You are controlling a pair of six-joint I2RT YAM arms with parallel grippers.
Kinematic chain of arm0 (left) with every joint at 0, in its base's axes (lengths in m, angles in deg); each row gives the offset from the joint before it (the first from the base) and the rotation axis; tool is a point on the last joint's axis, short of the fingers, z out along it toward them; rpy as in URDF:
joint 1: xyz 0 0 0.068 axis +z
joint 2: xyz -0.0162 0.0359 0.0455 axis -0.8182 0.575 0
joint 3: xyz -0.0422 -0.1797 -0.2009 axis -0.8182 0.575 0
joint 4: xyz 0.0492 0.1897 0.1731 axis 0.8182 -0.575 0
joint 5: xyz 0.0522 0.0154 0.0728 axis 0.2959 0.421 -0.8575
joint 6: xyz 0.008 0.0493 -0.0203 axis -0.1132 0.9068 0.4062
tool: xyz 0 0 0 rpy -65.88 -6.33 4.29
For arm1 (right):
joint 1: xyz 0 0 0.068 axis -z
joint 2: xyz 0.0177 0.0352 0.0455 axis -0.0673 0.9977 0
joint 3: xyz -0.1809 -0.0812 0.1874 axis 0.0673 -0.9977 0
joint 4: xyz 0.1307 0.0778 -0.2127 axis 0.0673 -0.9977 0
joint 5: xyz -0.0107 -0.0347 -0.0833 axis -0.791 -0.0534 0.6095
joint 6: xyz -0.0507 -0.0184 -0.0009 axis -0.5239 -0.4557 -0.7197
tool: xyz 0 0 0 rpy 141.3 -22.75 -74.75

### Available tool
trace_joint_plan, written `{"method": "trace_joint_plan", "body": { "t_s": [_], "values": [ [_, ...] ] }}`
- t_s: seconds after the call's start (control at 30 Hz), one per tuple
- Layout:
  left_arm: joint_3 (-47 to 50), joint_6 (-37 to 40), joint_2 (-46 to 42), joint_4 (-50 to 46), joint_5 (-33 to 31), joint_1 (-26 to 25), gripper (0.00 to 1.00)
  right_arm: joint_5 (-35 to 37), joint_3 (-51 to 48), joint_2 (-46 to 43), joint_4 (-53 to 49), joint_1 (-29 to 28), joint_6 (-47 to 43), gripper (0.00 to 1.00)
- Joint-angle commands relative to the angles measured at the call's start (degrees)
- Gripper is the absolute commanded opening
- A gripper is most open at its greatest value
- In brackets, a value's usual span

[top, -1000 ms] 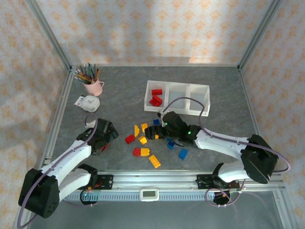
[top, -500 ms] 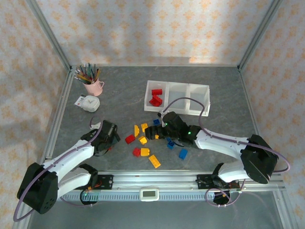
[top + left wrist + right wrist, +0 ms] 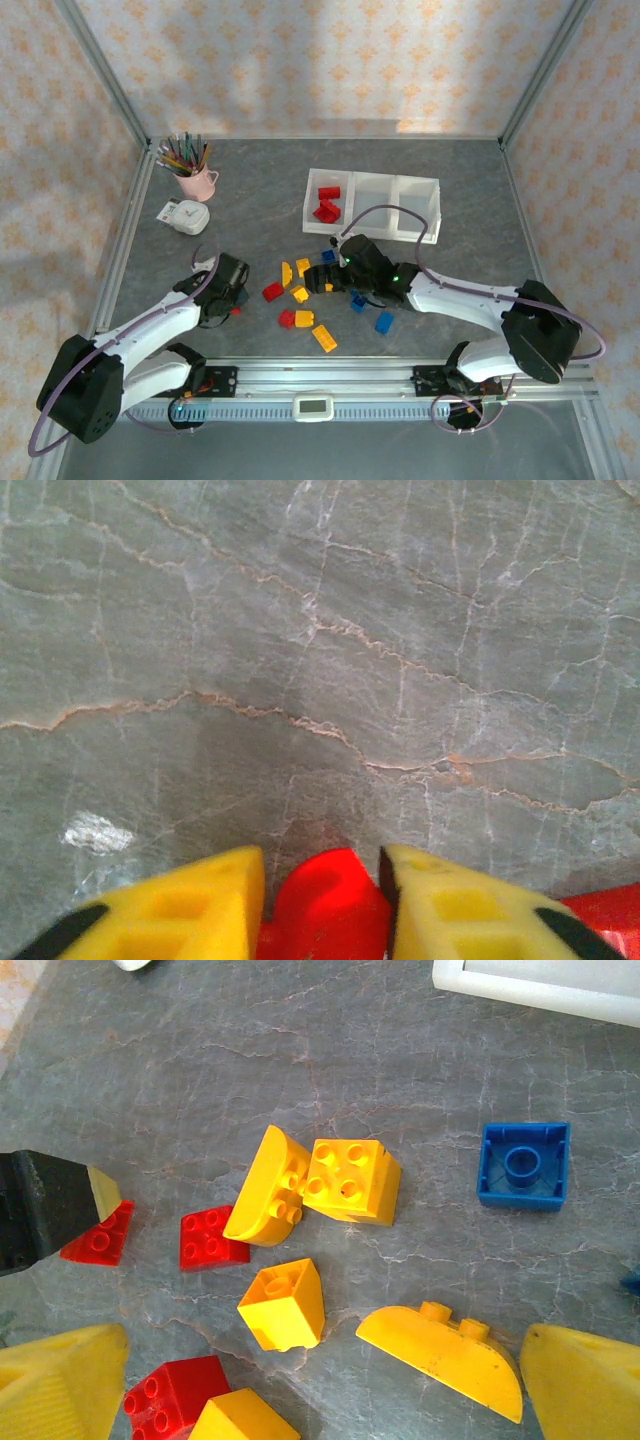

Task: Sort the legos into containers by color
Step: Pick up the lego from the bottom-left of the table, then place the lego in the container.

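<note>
My left gripper (image 3: 325, 905) is shut on a red lego (image 3: 330, 900) that sits low on the grey table, its yellow fingers pressed to both sides. From above, that gripper (image 3: 226, 298) is left of the loose pile. My right gripper (image 3: 320, 1400) hangs open over the pile (image 3: 300, 295), with a yellow cube lego (image 3: 283, 1303) and a curved yellow lego (image 3: 440, 1360) between its fingertips. Two more yellow legos (image 3: 352, 1180), red legos (image 3: 212, 1238) and a blue lego (image 3: 524, 1165) lie around. The containers (image 3: 375, 176) stand behind, with red legos (image 3: 327, 203) in the left bin.
A pink mug of pencils (image 3: 196, 181) and a small white object (image 3: 187, 215) stand at the back left. Blue legos (image 3: 384, 322) and a yellow one (image 3: 323, 337) lie near the front rail. Metal frame posts border the table.
My left gripper has closed from wide open onto the red lego and shifted slightly toward the pile. The right gripper has stayed open and barely moved.
</note>
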Motion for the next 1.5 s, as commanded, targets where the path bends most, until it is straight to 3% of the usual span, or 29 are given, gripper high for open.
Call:
{"method": "trace_joint_plan", "body": {
  "t_s": [0.0,0.27,0.53,0.8,1.03,1.13,1.23,1.33,1.47],
  "values": [
    [0.3,0.2,-1.0,-0.1,0.1,-0.7,0.30,1.7,0.2,0.0,1.2,-0.4,0.3,1.00],
    [-2.8,-0.1,-3.8,-0.7,1.0,-1.3,0.21,2.0,1.3,-2.1,-0.4,1.0,0.3,1.00],
    [-13.9,1.5,-1.0,3.6,1.3,-3.6,0.19,1.9,3.5,-5.5,-4.6,9.6,0.4,1.00],
    [-36.9,7.6,21.6,12.8,-1.6,-8.5,0.19,0.7,5.5,-5.9,-7.1,21.0,2.4,1.00],
    [-60.4,14.1,44.4,12.0,-5.9,-8.4,0.20,0.7,5.8,-5.6,-7.0,25.6,2.5,1.00],
    [-68.0,16.1,52.0,11.7,-6.4,-8.3,0.29,1.2,5.5,-6.3,-6.8,26.0,2.0,1.00],
    [-73.8,17.3,57.3,11.1,-5.5,-8.3,0.33,1.1,5.6,-6.3,-7.2,26.1,1.3,1.00],
    [-78.4,17.8,61.0,8.9,-4.5,-8.2,0.45,0.9,5.9,-6.4,-7.5,26.2,0.8,1.00],
    [-76.4,18.4,58.3,10.3,-3.9,-8.2,0.49,0.3,6.3,-6.9,-8.1,26.2,-0.3,1.00]
  ]
}}
